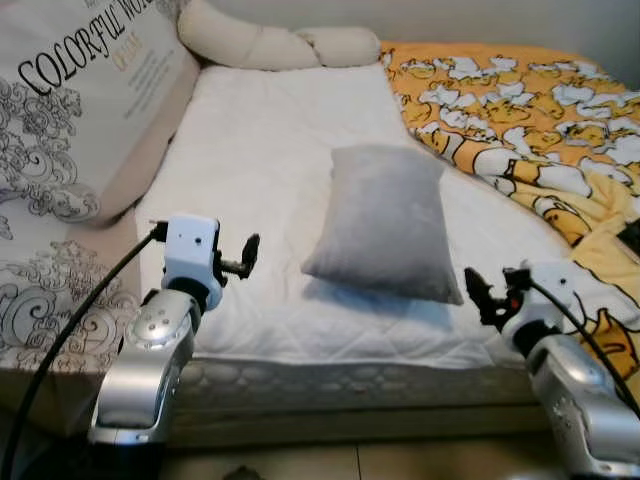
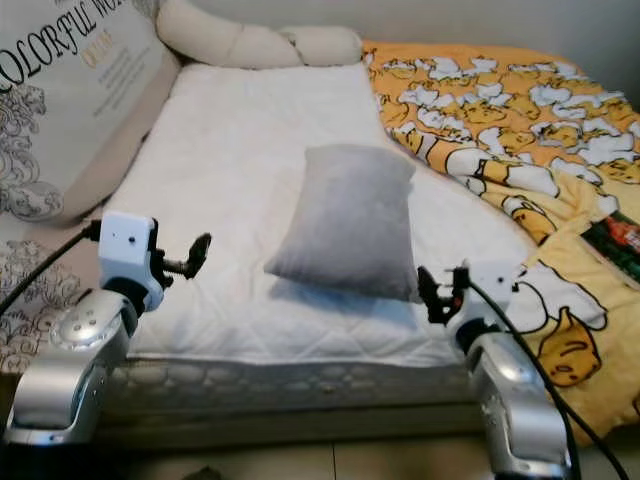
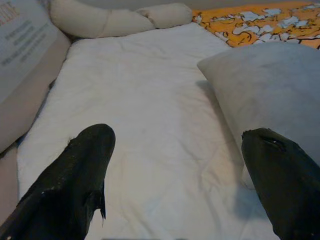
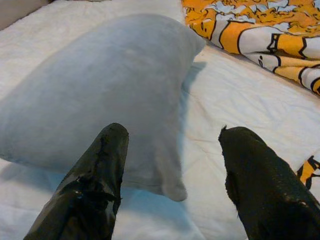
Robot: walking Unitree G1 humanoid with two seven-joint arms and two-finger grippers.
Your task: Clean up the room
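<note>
A grey pillow [image 1: 385, 220] lies on the white mattress [image 1: 250, 140], near the middle of the bed and close to its front edge. My left gripper [image 1: 245, 256] hovers over the mattress's front left part, left of the pillow. It is open, and its wrist view has the pillow [image 3: 270, 90] beside one finger [image 3: 75, 180]. My right gripper [image 1: 481, 295] is at the pillow's near right corner. Also open [image 4: 175, 170], it has the pillow's corner [image 4: 100, 95] ahead of its fingers [image 4: 95, 180]. Neither gripper holds anything.
An orange blanket with a duck print [image 1: 520, 110] is bunched over the bed's right side and hangs off the front right. A big printed cushion [image 1: 70, 110] leans at the left. A cream bolster [image 1: 270, 45] lies along the head. Floor [image 1: 400, 460] runs below the bed's edge.
</note>
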